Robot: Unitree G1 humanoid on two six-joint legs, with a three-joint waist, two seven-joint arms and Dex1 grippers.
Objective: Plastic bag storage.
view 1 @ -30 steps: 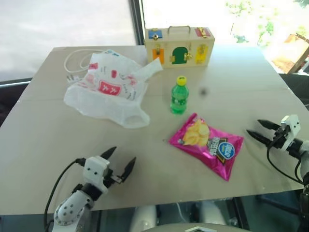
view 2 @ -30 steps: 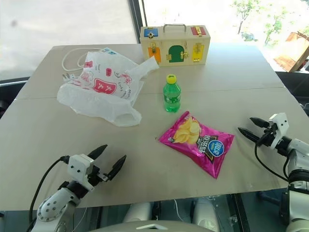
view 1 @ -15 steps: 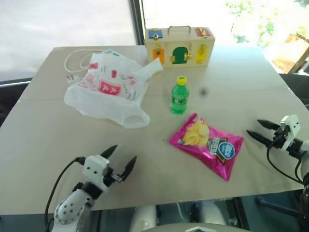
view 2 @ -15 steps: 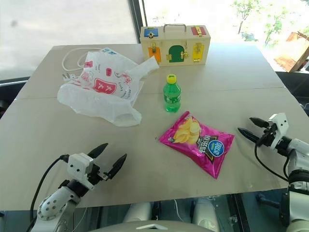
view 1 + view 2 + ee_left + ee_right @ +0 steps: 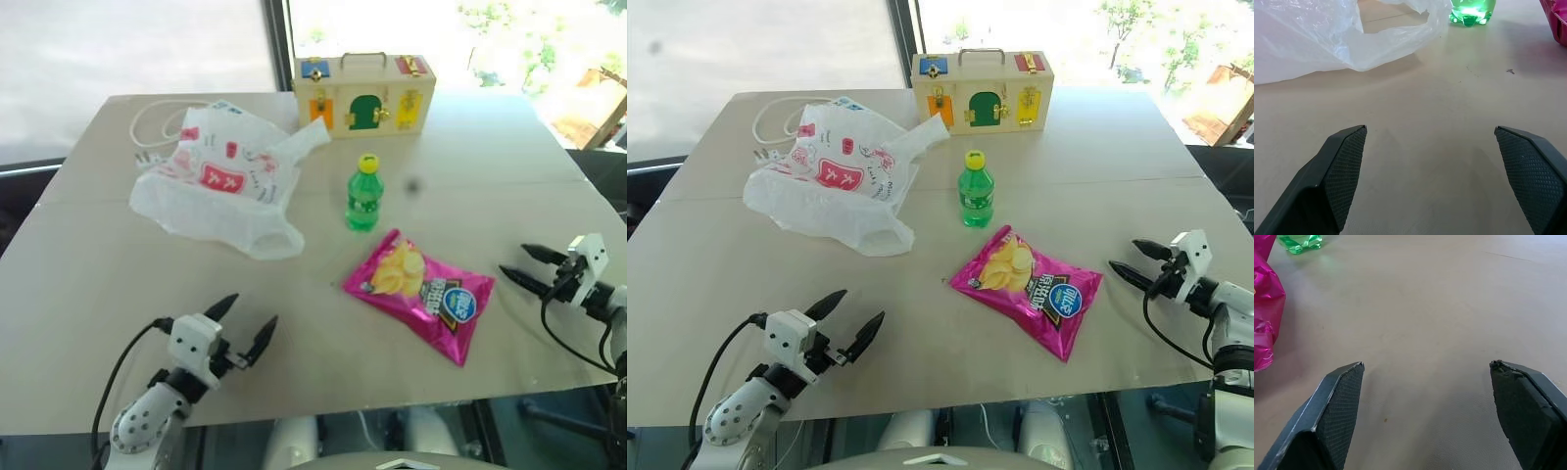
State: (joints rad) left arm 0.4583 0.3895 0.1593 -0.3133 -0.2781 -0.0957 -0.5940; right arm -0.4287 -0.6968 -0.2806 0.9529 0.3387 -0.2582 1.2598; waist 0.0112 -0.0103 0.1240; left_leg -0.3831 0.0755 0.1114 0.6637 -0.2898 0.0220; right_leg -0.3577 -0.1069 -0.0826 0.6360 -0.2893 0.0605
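A: How are the pincers standing?

B: The left pincer (image 5: 244, 326) is hovering over the near-left of the desk (image 5: 88, 274), fingers spread wide, nothing between them. The right pincer (image 5: 523, 264) is sitting low at the near-right edge, also spread and empty, pointing in toward the chips (image 5: 421, 292).

A: And the bag?

B: The bag (image 5: 223, 181) is lying far-left on the desk, well apart from both pincers, slumped in a loose heap with its mouth gaping toward the near side. A white cord (image 5: 157, 122) is curling just behind it.

A: So what is the step, do you reckon?

B: Probably the first reach. I would send the left pincer, since it is nearer, and aim for one loop handle or the rim of the mouth rather than the flat of the film. Thin film like that is likely to slide and bunch, so a low approach and a pinch on a fold should hold better.

A: What about the rest?

B: The bottle (image 5: 363, 192) is standing upright right of the bag, green, hard and round with a yellow cap, so it may tip easily. The chips are lying flat, glossy pink foil, puffed. The box (image 5: 364, 94) at the far edge is rigid pale wood with coloured latches and a handle.
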